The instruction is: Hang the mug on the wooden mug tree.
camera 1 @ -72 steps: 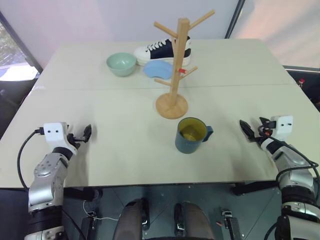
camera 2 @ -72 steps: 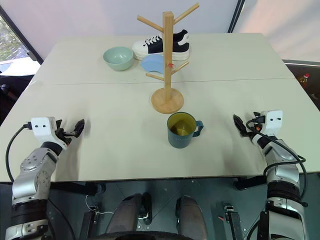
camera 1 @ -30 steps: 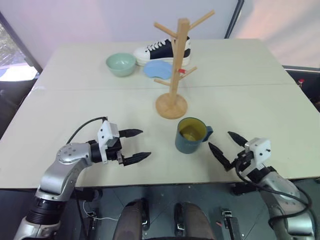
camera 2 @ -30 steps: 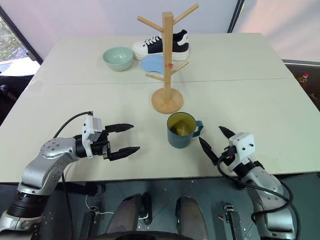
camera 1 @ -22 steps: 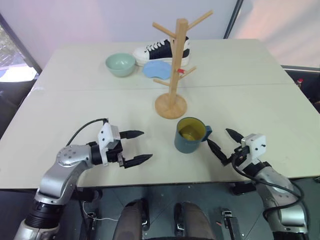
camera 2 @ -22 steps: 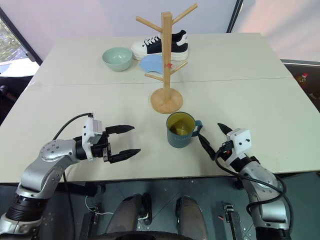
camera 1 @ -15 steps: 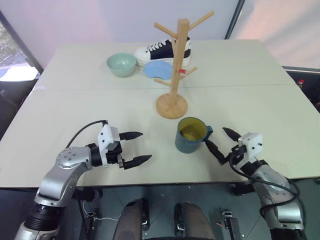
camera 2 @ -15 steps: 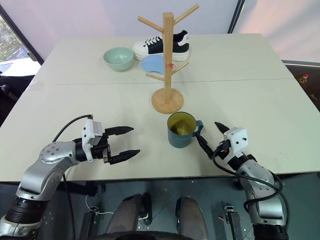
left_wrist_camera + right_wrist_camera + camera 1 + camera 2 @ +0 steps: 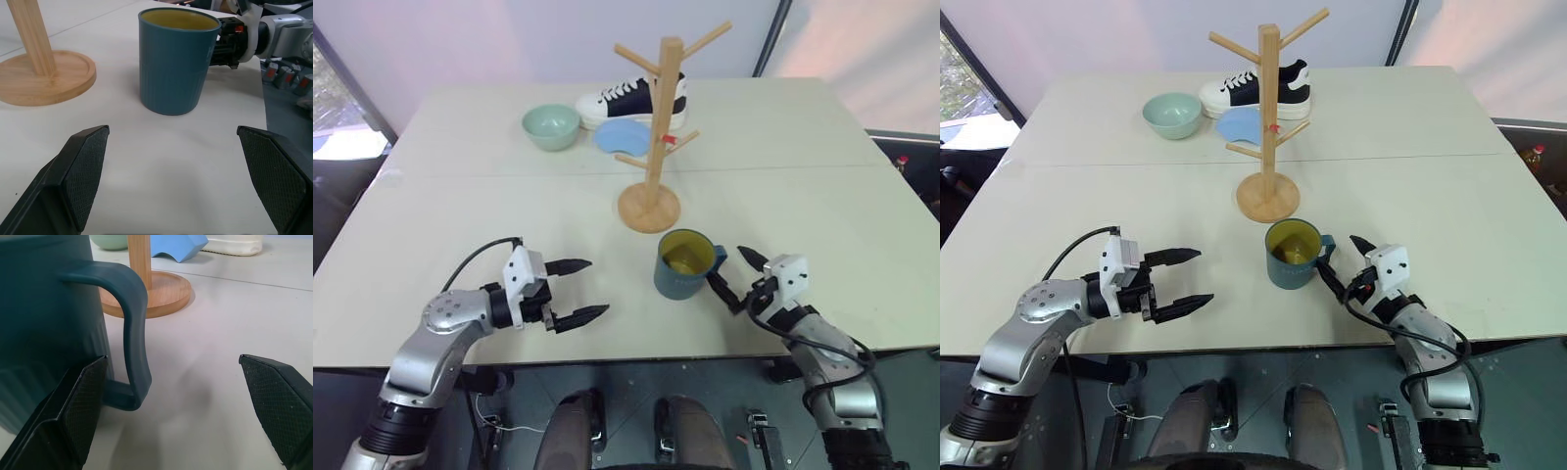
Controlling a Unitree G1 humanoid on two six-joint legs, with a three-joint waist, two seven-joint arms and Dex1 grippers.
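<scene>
Here the mug point(image 9: 684, 264) stands upright on the pale bench point(image 9: 509, 211), just in front of the round base of the mug tree point(image 9: 651, 147), its yellow inside showing and its handle point(image 9: 131, 328) turned toward the robot's right. The right tool point(image 9: 735, 276) sits level at that handle with its black fingers spread wide and gripping nothing; in the right wrist view one finger point(image 9: 73, 411) lies close beside the mug's wall below the handle loop, while the other finger point(image 9: 281, 404) stands well clear over bare bench. Whether the near finger touches the mug cannot be told. The left tool point(image 9: 580, 291) hovers over the bench to the left of the mug, apart from it, also released, its two fingers parted and pointing toward the mug. The tree stands upright with bare pegs, a small red tag point(image 9: 670, 139) on one of them. Behind it, at the far side of the bench, lie a pale green bowl point(image 9: 550, 125), a blue piece point(image 9: 619, 135) and a black-and-white shoe point(image 9: 631, 98).
</scene>
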